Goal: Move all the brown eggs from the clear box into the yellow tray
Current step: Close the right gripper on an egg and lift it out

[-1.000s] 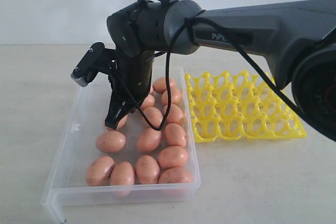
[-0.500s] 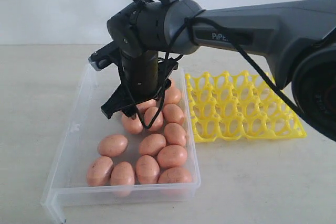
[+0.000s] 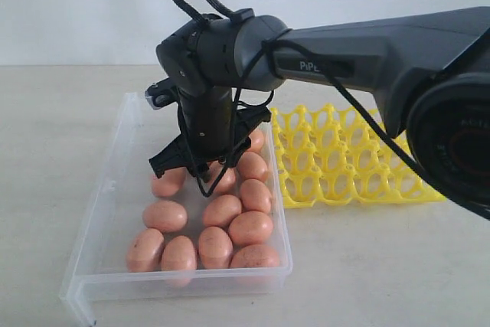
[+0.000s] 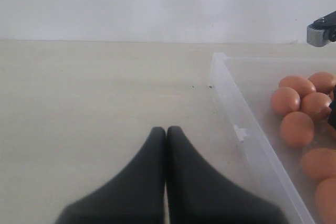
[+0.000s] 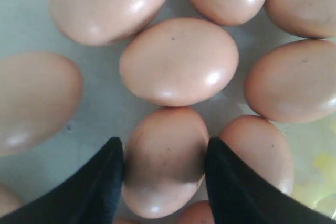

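Hand [image 5: 163, 148] newly astride egg [image 5: 165, 179], "PiP" arm [image 3: 367, 47]

The brown eggs [image 3: 222, 210], smooth, pinkish-tan and finely speckled, are seen lying on their sides, clustered and touching, in the middle and right of the clear box [image 3: 115, 189], just beside whose right wall the yellow tray [image 3: 352, 166], an openwork grid of cups, is laid flat.

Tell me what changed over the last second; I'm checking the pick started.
The right gripper swivelled, opened, and now closes on one brown egg in the clear box. The left gripper stayed shut; the yellow tray stayed empty.
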`<control>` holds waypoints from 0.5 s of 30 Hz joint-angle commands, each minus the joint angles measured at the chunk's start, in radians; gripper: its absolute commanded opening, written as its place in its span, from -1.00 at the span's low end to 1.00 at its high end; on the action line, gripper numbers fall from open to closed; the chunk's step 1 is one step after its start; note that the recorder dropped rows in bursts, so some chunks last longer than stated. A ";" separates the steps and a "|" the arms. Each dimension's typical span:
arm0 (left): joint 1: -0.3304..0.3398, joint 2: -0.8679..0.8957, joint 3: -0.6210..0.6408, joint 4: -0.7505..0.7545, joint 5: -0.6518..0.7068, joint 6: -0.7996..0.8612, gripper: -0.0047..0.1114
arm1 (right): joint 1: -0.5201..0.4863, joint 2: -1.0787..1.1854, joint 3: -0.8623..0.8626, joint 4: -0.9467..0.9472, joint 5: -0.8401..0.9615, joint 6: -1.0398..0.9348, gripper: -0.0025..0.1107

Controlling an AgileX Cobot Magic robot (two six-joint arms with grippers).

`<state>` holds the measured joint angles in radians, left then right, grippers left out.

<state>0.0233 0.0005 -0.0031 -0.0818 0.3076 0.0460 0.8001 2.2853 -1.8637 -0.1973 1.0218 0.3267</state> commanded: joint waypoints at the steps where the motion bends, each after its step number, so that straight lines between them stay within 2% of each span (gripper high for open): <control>1: -0.012 -0.001 0.003 -0.003 -0.003 -0.001 -0.99 | -0.004 0.022 -0.003 0.010 -0.001 0.006 -0.14; 4: -0.012 -0.001 0.003 -0.003 -0.003 -0.001 -0.99 | -0.004 0.031 -0.003 0.015 -0.001 0.006 -0.14; 9: -0.012 -0.001 0.003 -0.003 -0.003 -0.001 -0.99 | -0.004 0.051 -0.003 0.022 -0.008 0.004 0.22; 15: -0.012 -0.001 0.003 -0.003 -0.003 -0.001 -0.99 | -0.004 0.061 -0.003 0.024 -0.025 0.004 0.09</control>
<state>0.0175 0.0005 -0.0031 -0.0818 0.3076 0.0460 0.7986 2.3410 -1.8678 -0.1715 1.0047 0.3287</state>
